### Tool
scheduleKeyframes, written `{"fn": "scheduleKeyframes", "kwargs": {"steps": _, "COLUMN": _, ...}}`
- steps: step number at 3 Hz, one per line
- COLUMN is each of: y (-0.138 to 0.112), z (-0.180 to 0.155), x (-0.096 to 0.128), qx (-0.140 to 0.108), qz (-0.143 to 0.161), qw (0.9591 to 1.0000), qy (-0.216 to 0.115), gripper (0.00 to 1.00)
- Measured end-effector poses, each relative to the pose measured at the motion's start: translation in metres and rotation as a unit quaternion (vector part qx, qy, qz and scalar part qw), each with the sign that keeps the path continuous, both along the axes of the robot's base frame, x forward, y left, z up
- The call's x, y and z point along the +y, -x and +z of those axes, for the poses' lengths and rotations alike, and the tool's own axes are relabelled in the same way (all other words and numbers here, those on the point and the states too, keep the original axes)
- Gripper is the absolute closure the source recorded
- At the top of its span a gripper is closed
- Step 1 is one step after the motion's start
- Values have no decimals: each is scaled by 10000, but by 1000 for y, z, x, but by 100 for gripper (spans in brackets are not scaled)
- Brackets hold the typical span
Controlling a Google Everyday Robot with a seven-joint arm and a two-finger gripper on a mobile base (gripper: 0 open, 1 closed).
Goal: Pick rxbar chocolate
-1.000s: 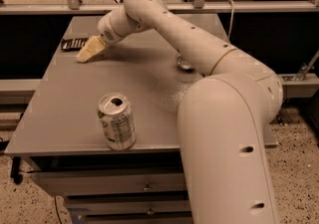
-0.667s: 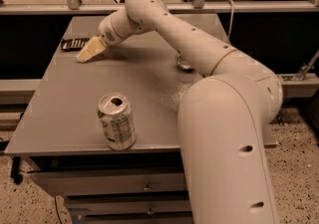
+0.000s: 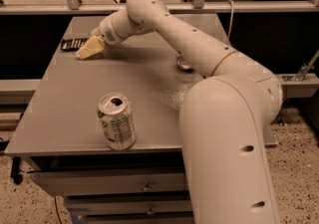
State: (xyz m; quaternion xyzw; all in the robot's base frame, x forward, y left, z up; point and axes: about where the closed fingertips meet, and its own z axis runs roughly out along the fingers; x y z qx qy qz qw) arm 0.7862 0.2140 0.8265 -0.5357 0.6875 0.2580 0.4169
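Note:
The rxbar chocolate (image 3: 71, 44) is a flat dark bar with pale lettering, lying at the far left edge of the grey table (image 3: 65, 113). My arm reaches across the table to the far left. My gripper (image 3: 88, 49) with its pale yellowish fingers is low over the table, just to the right of the bar, at or very near its right end. The bar's right end is hidden behind the fingers.
A silver-green can (image 3: 116, 121) stands upright near the table's front edge, its top opened. A small round metal thing (image 3: 183, 62) lies on the table by my arm. A rail runs behind the table. Drawers sit under its front.
The gripper has hardly moved; it stays beside the bar at the far left of the table. The can has not moved.

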Motion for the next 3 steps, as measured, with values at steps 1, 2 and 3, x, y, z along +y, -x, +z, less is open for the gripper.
{"fn": "scheduleKeyframes", "kwargs": {"steps": 1, "y": 0, "z": 1, "x": 0, "qx": 0, "qz": 0, "qw": 10000, "qy": 0, "gripper": 87}}
{"fn": "scheduleKeyframes", "kwargs": {"steps": 2, "y": 0, "z": 3, "x": 0, "qx": -1, "qz": 0, "qw": 10000, "qy": -1, "gripper": 100}}
{"fn": "scheduleKeyframes", "kwargs": {"steps": 3, "y": 0, "z": 5, "x": 0, "qx": -1, "qz": 0, "qw": 10000, "qy": -1, "gripper": 100}}
